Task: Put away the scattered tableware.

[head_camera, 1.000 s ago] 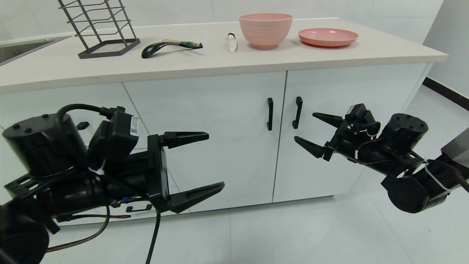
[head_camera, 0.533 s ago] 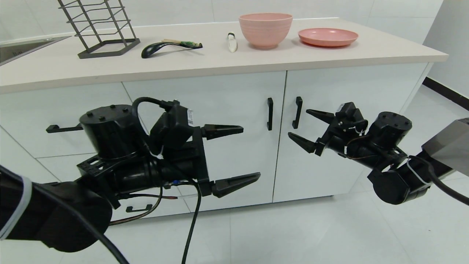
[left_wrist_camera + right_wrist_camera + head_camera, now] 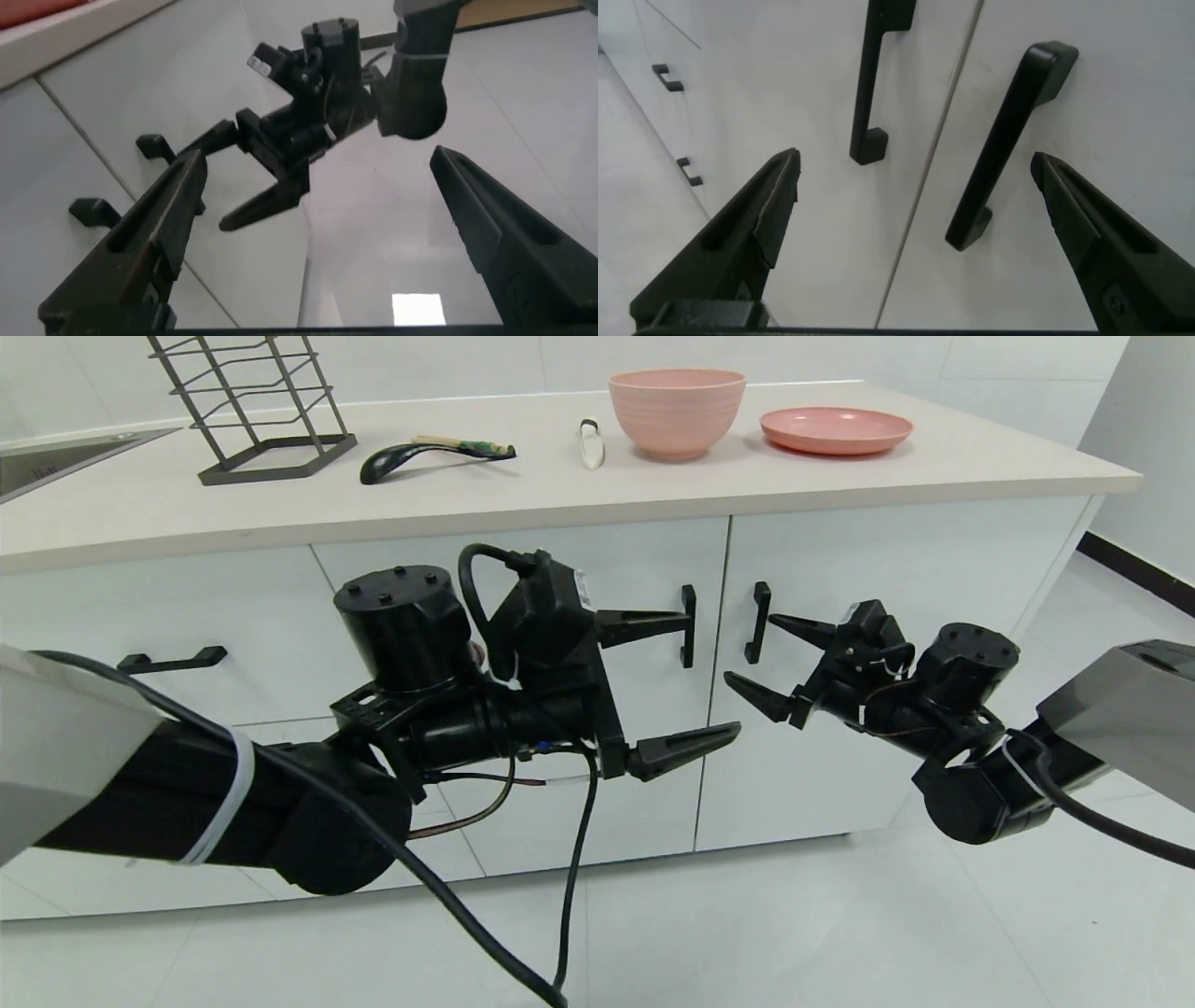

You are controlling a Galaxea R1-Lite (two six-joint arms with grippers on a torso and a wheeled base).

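Observation:
On the countertop (image 3: pixel 840 476) stand a pink bowl (image 3: pixel 677 411) and a pink plate (image 3: pixel 836 429). A white spoon (image 3: pixel 591 443) lies left of the bowl, and a black spoon (image 3: pixel 397 457) lies with a green-ended utensil (image 3: pixel 471 447) farther left. Both grippers hang below the counter, in front of the white cabinet doors. My left gripper (image 3: pixel 711 677) is open and holds nothing, its upper finger near the left door handle (image 3: pixel 688 625). My right gripper (image 3: pixel 750 651) is also open and holds nothing, close to the right door handle (image 3: pixel 754 623) (image 3: pixel 1008 140), which lies between its fingers (image 3: pixel 738 243) in the right wrist view.
A black wire rack (image 3: pixel 257 406) stands at the counter's back left, beside a sink (image 3: pixel 56 457). A drawer handle (image 3: pixel 173 660) sits on the lower left cabinet front. Grey tiled floor (image 3: pixel 794 924) spreads below the arms.
My left arm has swung to the right, bringing its open gripper near the door handles. My right gripper has crept left toward them. Tableware has not moved.

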